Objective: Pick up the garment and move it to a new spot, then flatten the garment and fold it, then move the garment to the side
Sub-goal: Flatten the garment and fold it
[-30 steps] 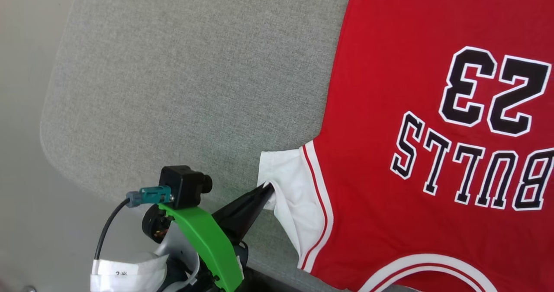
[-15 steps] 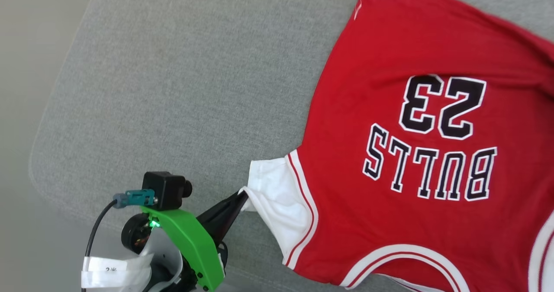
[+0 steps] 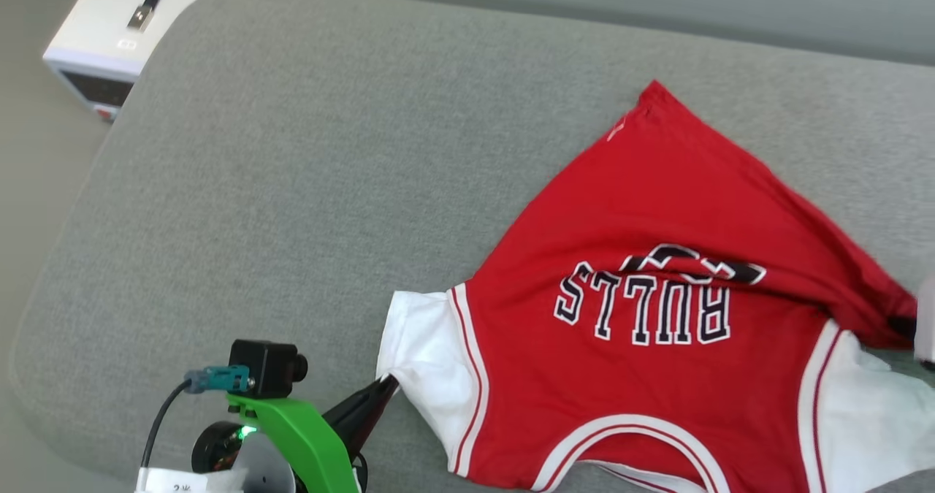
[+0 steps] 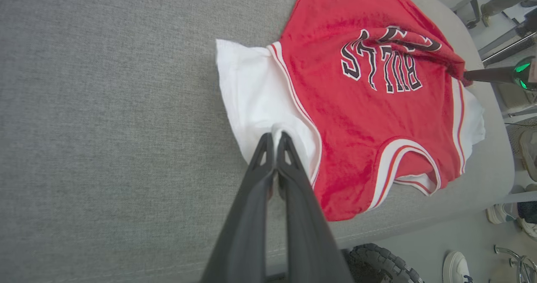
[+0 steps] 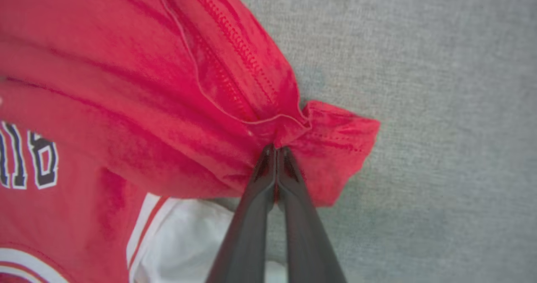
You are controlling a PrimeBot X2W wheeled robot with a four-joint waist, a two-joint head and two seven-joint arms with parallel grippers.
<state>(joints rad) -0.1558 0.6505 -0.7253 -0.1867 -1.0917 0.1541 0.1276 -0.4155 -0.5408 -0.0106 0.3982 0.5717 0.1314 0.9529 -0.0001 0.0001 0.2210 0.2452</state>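
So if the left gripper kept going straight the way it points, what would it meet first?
The left gripper is shut on the white sleeve of the shirt, so that sleeve comes first; beyond it probably the grey cushion, though depth is unclear.

We count one shirt [image 3: 643, 376], with two white sleeves [image 3: 427, 354] and one word of lettering [image 3: 643, 314] on its chest. We see two grippers, the left gripper [image 4: 275, 137] and the right gripper [image 5: 275, 149], each with two dark fingers [image 4: 251, 216]. There is one grey cushion [image 3: 329, 186], one white box [image 3: 102, 47], one black tyre [image 4: 377, 262] and one green bracket [image 3: 299, 442]. The shoes [image 4: 455, 268] at the edge are too cut off for us to count.
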